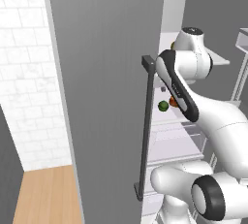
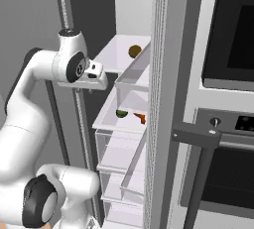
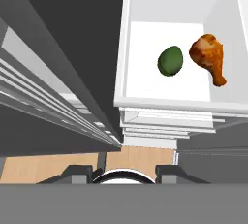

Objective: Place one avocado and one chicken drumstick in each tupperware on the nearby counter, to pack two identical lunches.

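On a white shelf (image 3: 143, 75) inside the open fridge lie the avocado (image 3: 170, 61) and the chicken drumstick (image 3: 208, 56), side by side and very near to each other, but a thin strip of shelf shows between them in the hand view. This view looks along the hand (image 3: 121, 172) toward the shelf, and it gives the clearest picture of both foods: the avocado is dark green and egg-shaped, and the drumstick has its plump end toward the avocado side and its thin bone end pointing away. At the bottom of the same view the two dark fingertips (image 3: 76, 172) stand apart with nothing between them, so the hand is open and carries nothing, well apart from the food. The right base view shows what the hand view cannot: the white arm (image 2: 30, 99) reaches in from the left above this shelf, a second round brown thing (image 2: 134, 51) lies on the shelf higher up, and an oven (image 2: 230, 29) with a dark window stands to the right of the fridge. From the left base view the grey fridge door (image 1: 111, 97) with its long dark handle (image 1: 147, 126) covers much of the scene, and the two foods are small spots beside the forearm, with white tiles (image 1: 26, 72) and wooden floor (image 1: 46, 196) at the left.
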You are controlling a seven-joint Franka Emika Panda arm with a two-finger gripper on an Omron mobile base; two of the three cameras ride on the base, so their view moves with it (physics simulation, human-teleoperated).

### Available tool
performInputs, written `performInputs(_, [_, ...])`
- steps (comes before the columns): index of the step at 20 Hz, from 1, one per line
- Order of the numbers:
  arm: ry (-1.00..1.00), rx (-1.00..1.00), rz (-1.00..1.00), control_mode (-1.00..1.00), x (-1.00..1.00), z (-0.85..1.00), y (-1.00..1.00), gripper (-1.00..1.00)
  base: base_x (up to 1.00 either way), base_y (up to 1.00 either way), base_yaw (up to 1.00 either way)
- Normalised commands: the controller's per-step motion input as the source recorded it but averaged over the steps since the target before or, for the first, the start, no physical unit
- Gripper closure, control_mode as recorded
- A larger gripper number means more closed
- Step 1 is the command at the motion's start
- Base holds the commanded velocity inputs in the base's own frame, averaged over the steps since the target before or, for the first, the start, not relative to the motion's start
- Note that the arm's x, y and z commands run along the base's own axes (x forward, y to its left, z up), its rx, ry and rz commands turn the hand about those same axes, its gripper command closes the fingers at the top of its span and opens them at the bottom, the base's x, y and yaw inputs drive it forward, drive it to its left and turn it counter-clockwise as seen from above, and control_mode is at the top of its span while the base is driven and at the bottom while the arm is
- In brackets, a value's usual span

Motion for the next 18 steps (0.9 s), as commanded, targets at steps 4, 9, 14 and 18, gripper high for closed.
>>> performInputs(4, [-0.02,0.02,0.00,-1.00,0.07,0.00,-0.17,-1.00,0.00,0.00,0.00])
performInputs(9, [-0.29,0.03,-0.16,-1.00,-0.01,0.16,-0.38,-1.00,0.00,0.00,0.00])
performInputs(14, [-0.31,-0.02,-0.16,-1.00,0.25,0.54,-0.38,-1.00,0.00,0.00,0.00])
performInputs(18, [-0.12,0.00,-0.11,-1.00,0.53,0.68,-0.62,-1.00,0.00,0.00,0.00])
